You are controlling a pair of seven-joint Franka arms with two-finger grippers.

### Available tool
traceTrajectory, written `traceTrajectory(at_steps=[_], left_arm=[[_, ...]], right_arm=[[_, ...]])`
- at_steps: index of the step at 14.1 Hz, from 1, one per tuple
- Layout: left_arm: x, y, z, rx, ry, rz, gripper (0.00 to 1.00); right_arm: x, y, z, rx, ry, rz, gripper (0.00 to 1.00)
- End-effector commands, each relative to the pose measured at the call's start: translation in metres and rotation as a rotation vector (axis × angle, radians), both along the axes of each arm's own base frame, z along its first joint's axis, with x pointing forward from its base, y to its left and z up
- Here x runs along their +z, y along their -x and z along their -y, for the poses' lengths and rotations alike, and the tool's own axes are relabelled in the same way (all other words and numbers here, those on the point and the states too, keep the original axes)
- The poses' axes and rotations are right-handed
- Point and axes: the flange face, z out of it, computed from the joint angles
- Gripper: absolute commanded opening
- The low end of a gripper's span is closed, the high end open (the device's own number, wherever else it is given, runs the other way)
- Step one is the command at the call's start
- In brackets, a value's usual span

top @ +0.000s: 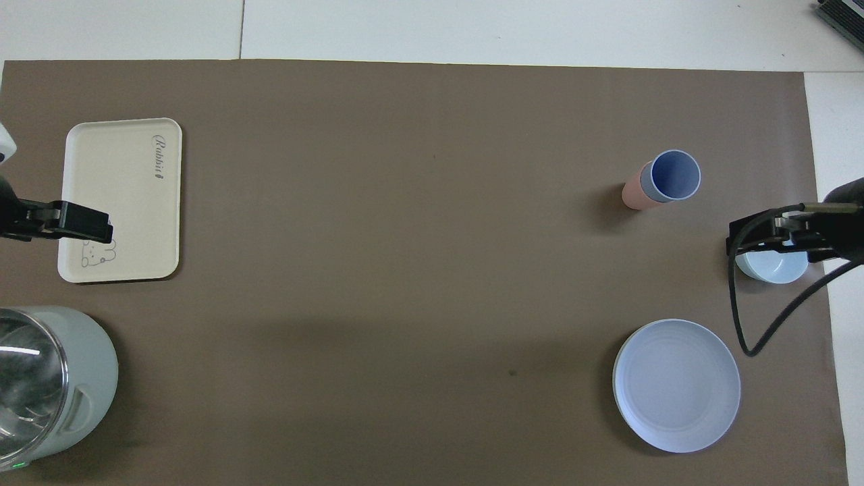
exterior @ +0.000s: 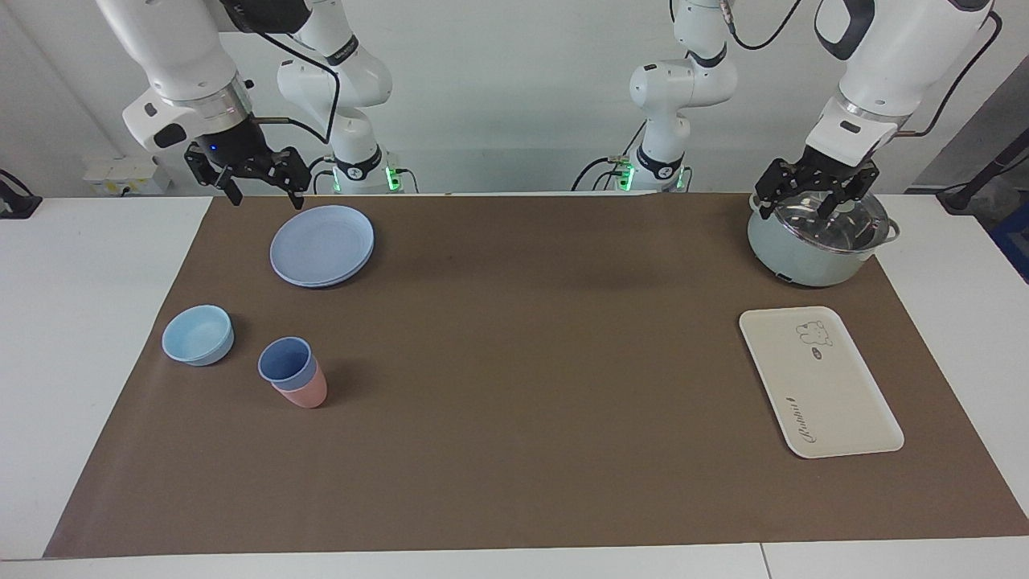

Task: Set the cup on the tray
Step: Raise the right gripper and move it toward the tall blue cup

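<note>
Cup: the small periwinkle-blue tapered plastic cup (exterior: 286, 363) sits nested inside a pink cup of the same shape (exterior: 304, 392), upright on the brown mat at the right arm's end of the table, just beside the shallow light-blue bowl (exterior: 198, 334).
Tray: the flat cream-white rectangular tray with a bear drawing (exterior: 818, 380) lies at the left arm's end, well apart from the cup, bare.
Right gripper: the right gripper (exterior: 248, 177) hangs in the air by the light-blue bowl, fingers spread wide and holding nothing.
Left gripper: the left gripper (exterior: 818, 190) waits over the cream-white tray, fingers parted, empty.
Progress: not started, I judge.
Risk: the pink cup may lift along with the blue one (a snug nest would cause it), or drop off midway; a pinch on the rim alone could tip both over.
</note>
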Motion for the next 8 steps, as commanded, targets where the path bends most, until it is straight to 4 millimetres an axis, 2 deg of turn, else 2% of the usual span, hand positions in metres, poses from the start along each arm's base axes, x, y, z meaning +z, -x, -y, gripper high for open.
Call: traceTrajectory(at_steps=[1, 3, 5, 7, 8], left_arm=[[0.001, 0.007, -0.003, -0.002, -0.019, 0.010, 1.00], [0.001, 0.008, -0.003, -0.002, -0.018, 0.012, 1.00], [0.001, 0.008, -0.003, -0.002, -0.018, 0.012, 1.00], [0.001, 0.007, -0.003, -0.002, -0.018, 0.010, 1.00], [0.001, 0.008, -0.003, -0.002, -0.018, 0.012, 1.00]], right_arm=[[0.007, 0.012, 0.009, 0.009, -0.025, 0.008, 0.99], [0.006, 0.009, 0.016, -0.046, -0.020, 0.016, 0.95], [-0.003, -0.008, 0.032, -0.179, -0.012, 0.024, 0.95], [-0.017, -0.031, 0.037, -0.270, -0.011, 0.062, 0.95], [-0.026, -0.046, 0.046, -0.336, -0.003, 0.060, 0.95]])
